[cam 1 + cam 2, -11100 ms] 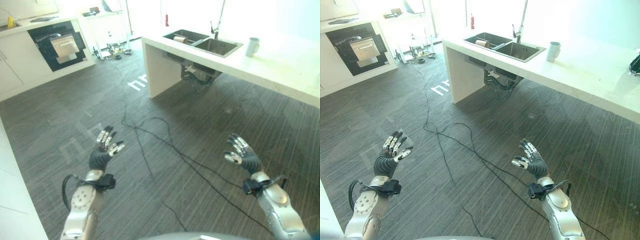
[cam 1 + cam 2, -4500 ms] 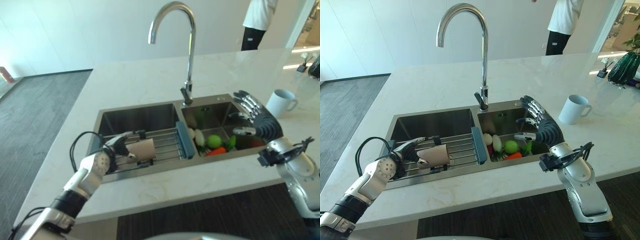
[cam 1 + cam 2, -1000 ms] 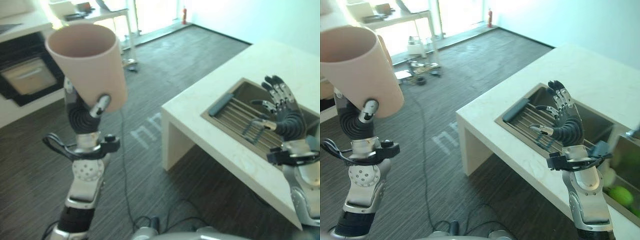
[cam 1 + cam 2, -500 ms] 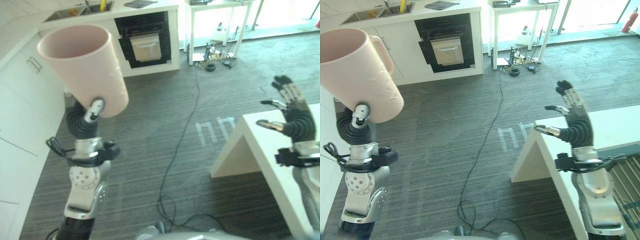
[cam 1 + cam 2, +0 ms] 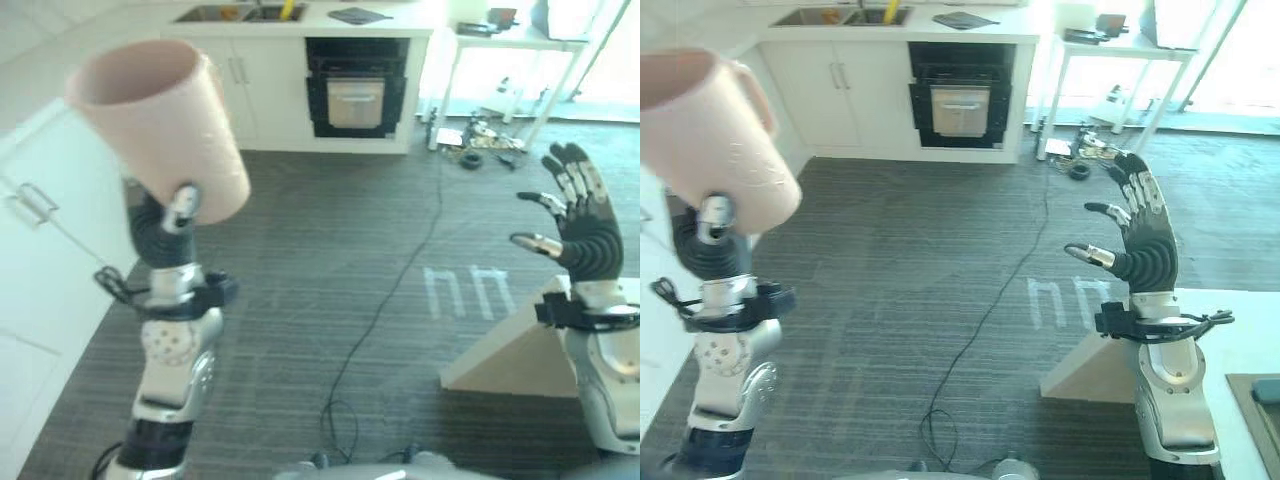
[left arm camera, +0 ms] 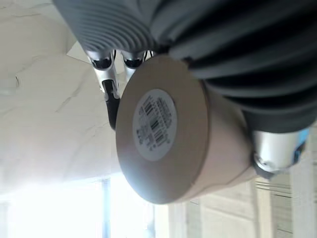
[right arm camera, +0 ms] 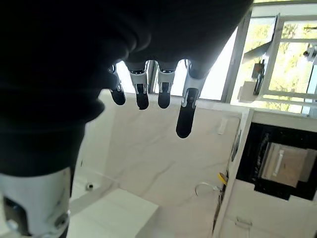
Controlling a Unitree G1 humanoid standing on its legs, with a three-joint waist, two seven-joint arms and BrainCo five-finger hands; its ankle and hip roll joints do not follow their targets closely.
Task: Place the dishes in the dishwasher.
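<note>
My left hand [image 5: 163,226] is raised high and shut on a pale pink mug [image 5: 163,118], held upright with its mouth tilted up and to the left. The left wrist view shows the mug's round base [image 6: 159,130] with a sticker, fingers [image 6: 106,74] curled behind it. The mug's handle [image 5: 756,95] faces right. My right hand [image 5: 1138,240] is held up at the right, open and holding nothing, fingers [image 7: 148,91] straight. A dark built-in appliance [image 5: 357,92] with a pale panel stands under the far counter.
White cabinets [image 5: 45,235] run along the left side. A white counter corner [image 5: 505,352] juts in at the lower right. A white table [image 5: 505,45] with clutter on the floor beneath it stands right of the appliance. Grey striped floor [image 5: 330,250] lies between.
The camera has swung round: the appliance wall now sits top centre and the counter corner has dropped lower right. The mug stays in my left hand; the right hand stays open.
</note>
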